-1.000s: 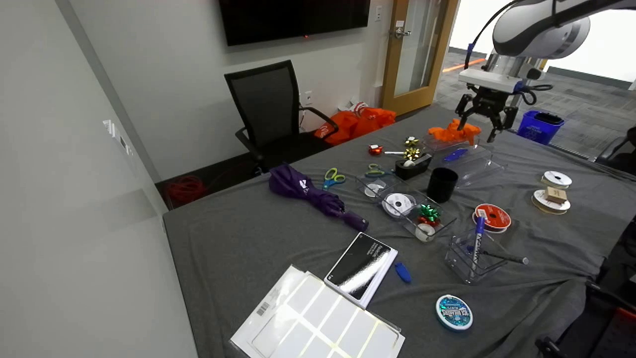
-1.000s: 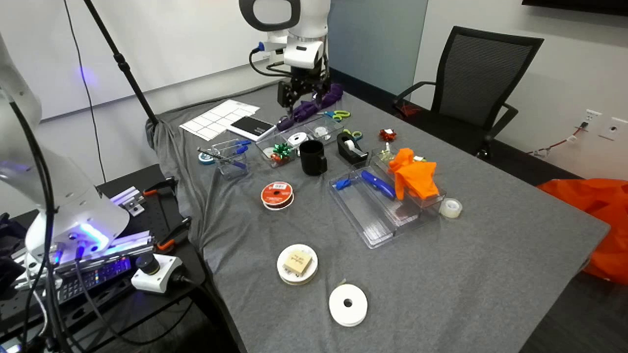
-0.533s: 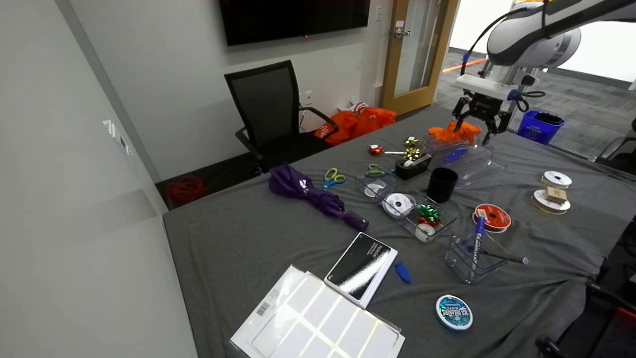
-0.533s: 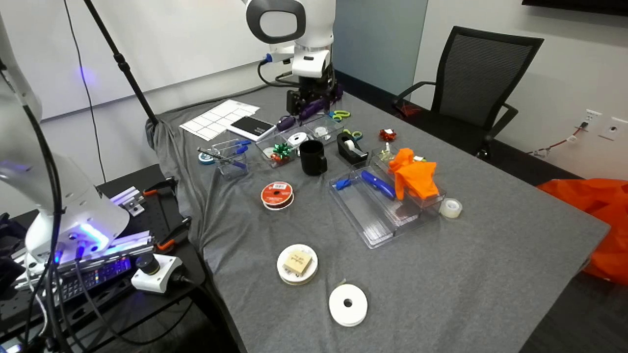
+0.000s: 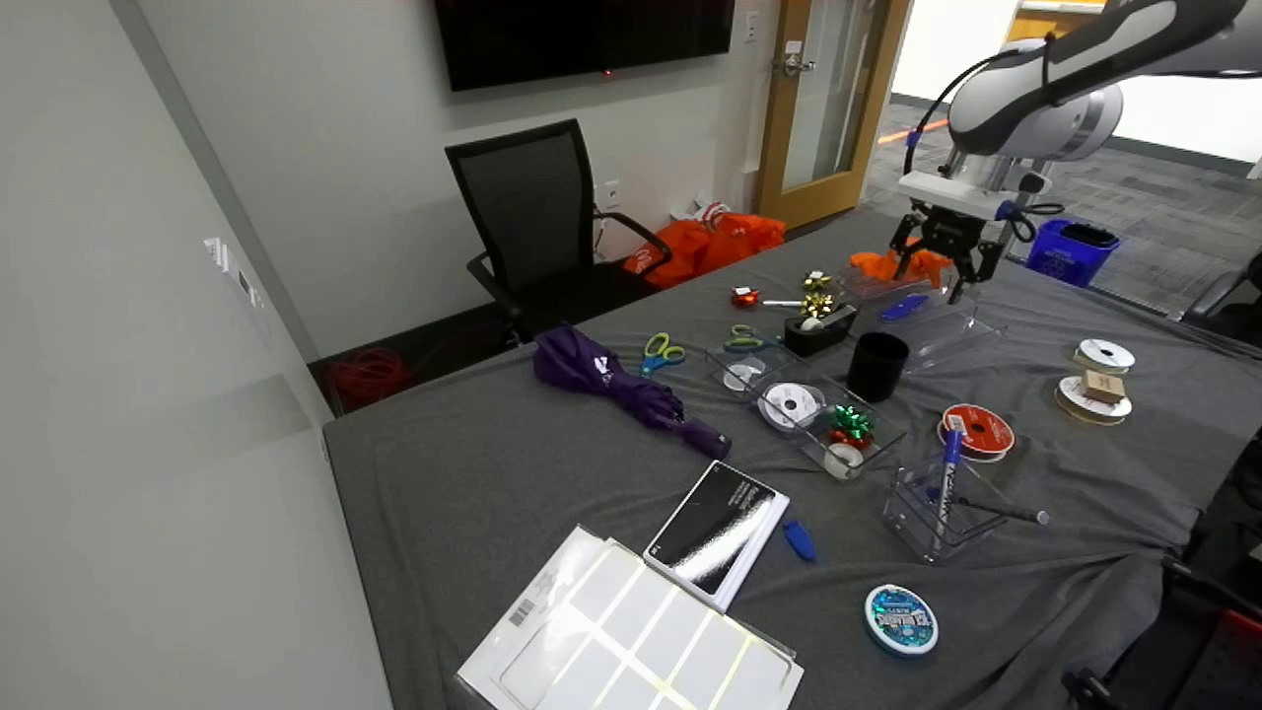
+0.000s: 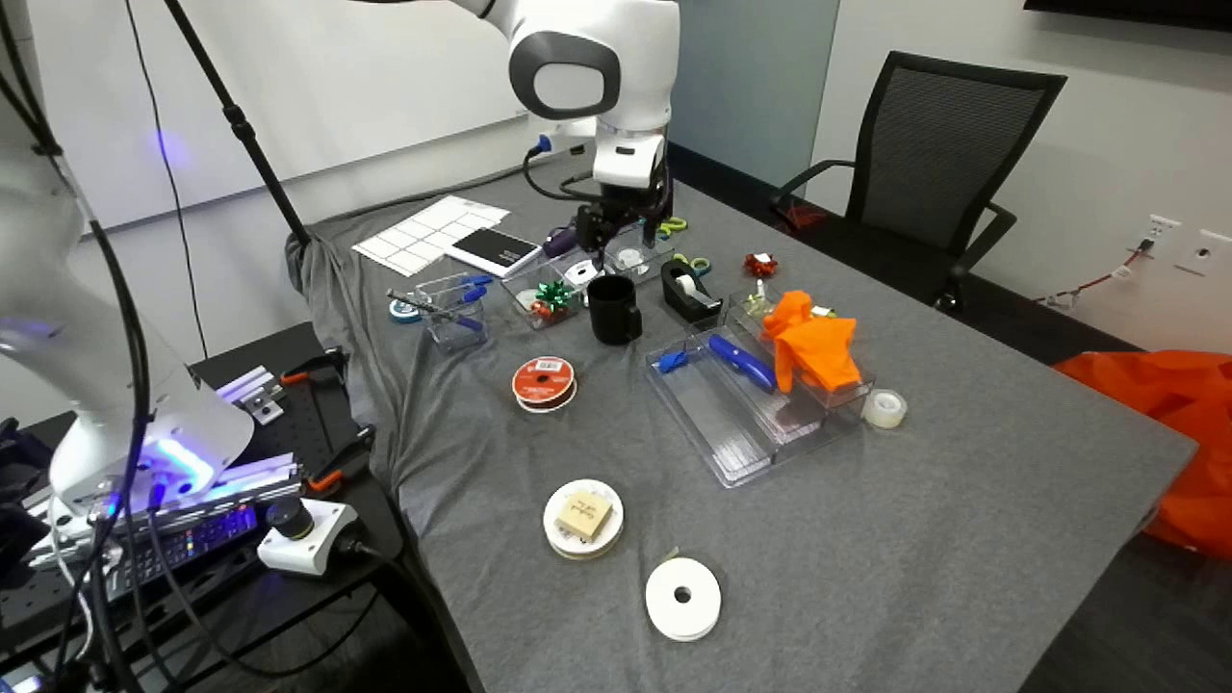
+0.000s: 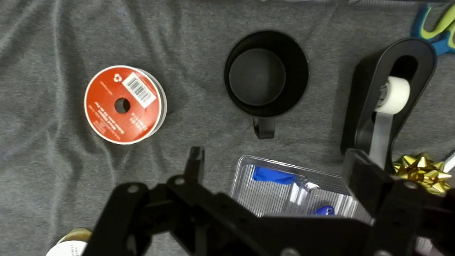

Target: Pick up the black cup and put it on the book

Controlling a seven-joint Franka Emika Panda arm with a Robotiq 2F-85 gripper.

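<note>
The black cup stands upright on the grey cloth; it shows in both exterior views [image 5: 876, 367] [image 6: 614, 310] and in the wrist view [image 7: 261, 76], where I look down into its open top and its small handle points toward my jaws. The book, with a glossy black cover and white edges, lies flat in both exterior views [image 5: 715, 528] [image 6: 494, 250]; it is out of the wrist view. My gripper [image 5: 927, 288] is open and empty, in the air above table height; its wide-apart fingers also show in the wrist view [image 7: 275, 157]. It touches neither cup nor book.
A clear divided tray [image 6: 731, 462] and a black tape dispenser [image 7: 387, 96] stand close to the cup. Another clear tray [image 5: 804, 444] lies between cup and book. A red ribbon spool [image 7: 122, 106], a clear pen box [image 5: 946, 513] and a purple umbrella [image 5: 631, 390] are nearby.
My gripper has come lower, moving down and left in an exterior view and down and right in another. It stays open. The cup and the book have not moved.
</note>
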